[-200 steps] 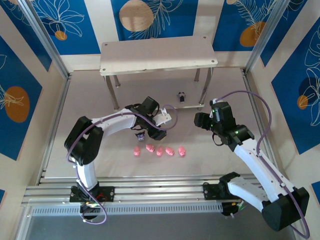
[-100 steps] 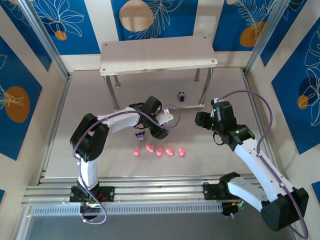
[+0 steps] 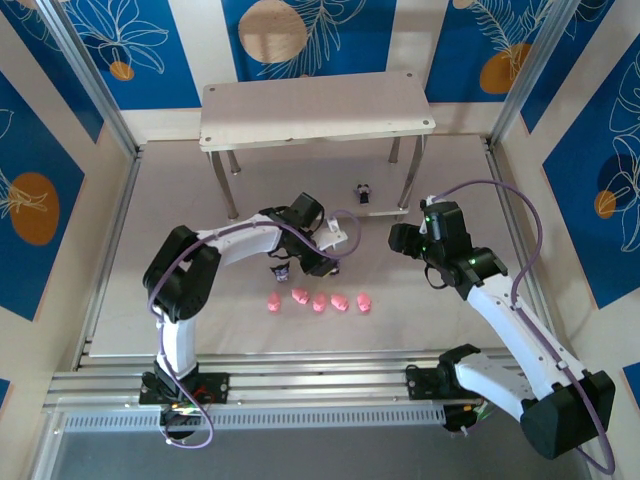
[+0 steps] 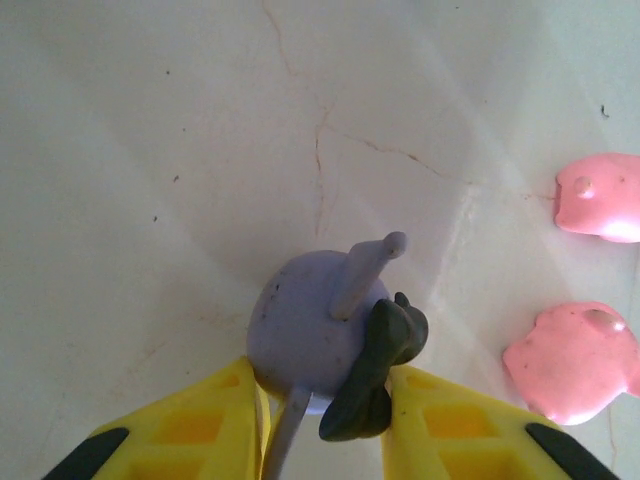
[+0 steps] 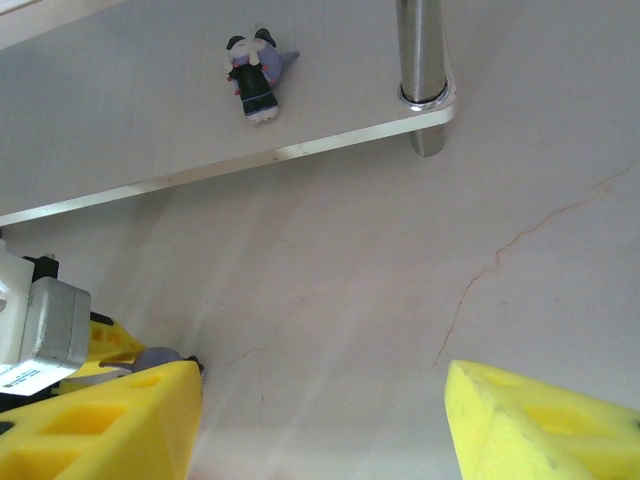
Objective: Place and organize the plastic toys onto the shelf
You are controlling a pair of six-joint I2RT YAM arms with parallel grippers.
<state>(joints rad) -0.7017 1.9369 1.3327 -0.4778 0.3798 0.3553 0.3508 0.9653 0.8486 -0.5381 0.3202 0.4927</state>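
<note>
A dark purple figurine stands near the middle of the worktop, just on the far-edge side of a row of five pink pigs. Your left gripper has both yellow fingers pressed against the figurine's sides. A second dark figurine lies on the shelf's lower board, near its front right corner. Your right gripper hangs wide open beside that corner, holding nothing.

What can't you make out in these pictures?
- Left wrist view: whether the left tool actually pinches the purple figurine, because the bottom edge cuts off the fingers.
- Top view: the shelf top hides the rear of its lower board, and the pink pigs are too small for detail.
- Right wrist view: the dark figurine on that board has a face too small to read.
</note>
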